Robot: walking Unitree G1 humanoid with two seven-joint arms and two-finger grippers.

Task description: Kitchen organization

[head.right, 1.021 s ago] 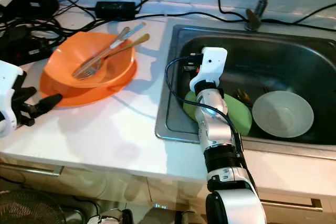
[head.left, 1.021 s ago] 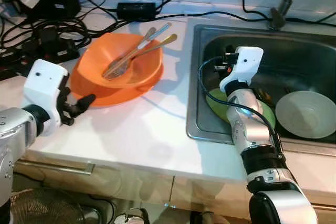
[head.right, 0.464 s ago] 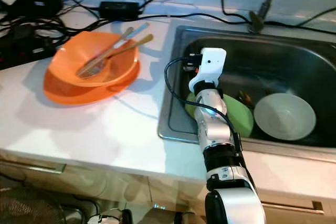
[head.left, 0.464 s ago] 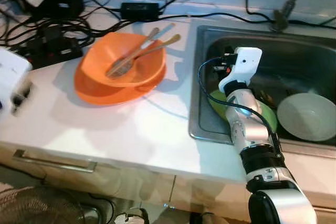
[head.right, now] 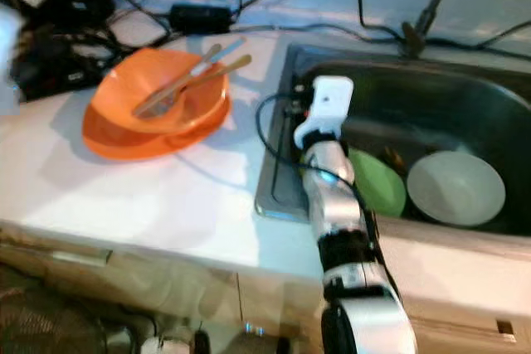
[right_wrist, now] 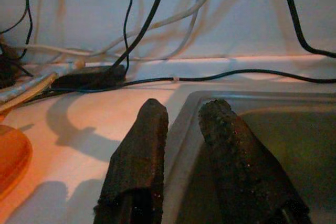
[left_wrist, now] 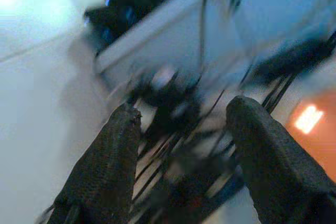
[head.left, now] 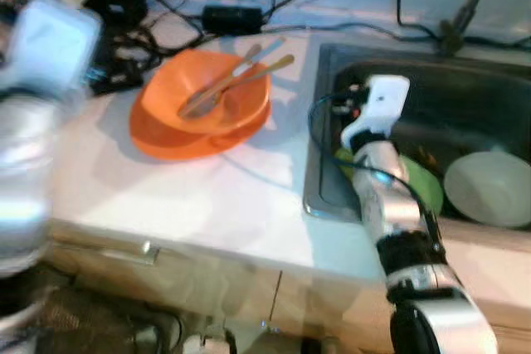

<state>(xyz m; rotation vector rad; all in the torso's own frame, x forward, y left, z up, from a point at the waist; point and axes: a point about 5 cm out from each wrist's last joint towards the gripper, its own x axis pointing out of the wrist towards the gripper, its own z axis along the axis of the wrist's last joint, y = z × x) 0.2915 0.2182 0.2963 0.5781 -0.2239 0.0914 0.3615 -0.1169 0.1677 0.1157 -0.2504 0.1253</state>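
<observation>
A white desk (head.left: 207,205) runs beside a steel sink (head.right: 398,80). On the desk sits an orange bowl (head.left: 217,105) stacked on an orange plate (head.left: 170,140), with a fork and spoon (head.left: 236,80) lying inside the bowl, their handles sticking out over the rim towards the sink. Behind the bowl lies a tangle of black cables and a power adapter (head.left: 232,18). In the sink rest a green plate (head.right: 377,181) and, just beside it, a white bowl (head.right: 455,188).

The right gripper (right_wrist: 186,129) hangs over the far left part of the sink, its wrist housing above the green plate. Its two black fingers sit close together with a narrow gap between them, holding nothing. The left arm (head.left: 37,122) is a blurred shape raised at the left edge of the desk. In its wrist view the left gripper (left_wrist: 181,129) has its fingers spread wide and empty, pointing at the cables, with a glimpse of orange to one side.

This looks like an early reaching stage — no dish is held yet. The likely next move is for the left gripper to come down onto the rim of the orange bowl or plate and lift the stack towards the sink. That calls for a level carry, since the loose cutlery could slide out, and care to clear the cables.
</observation>
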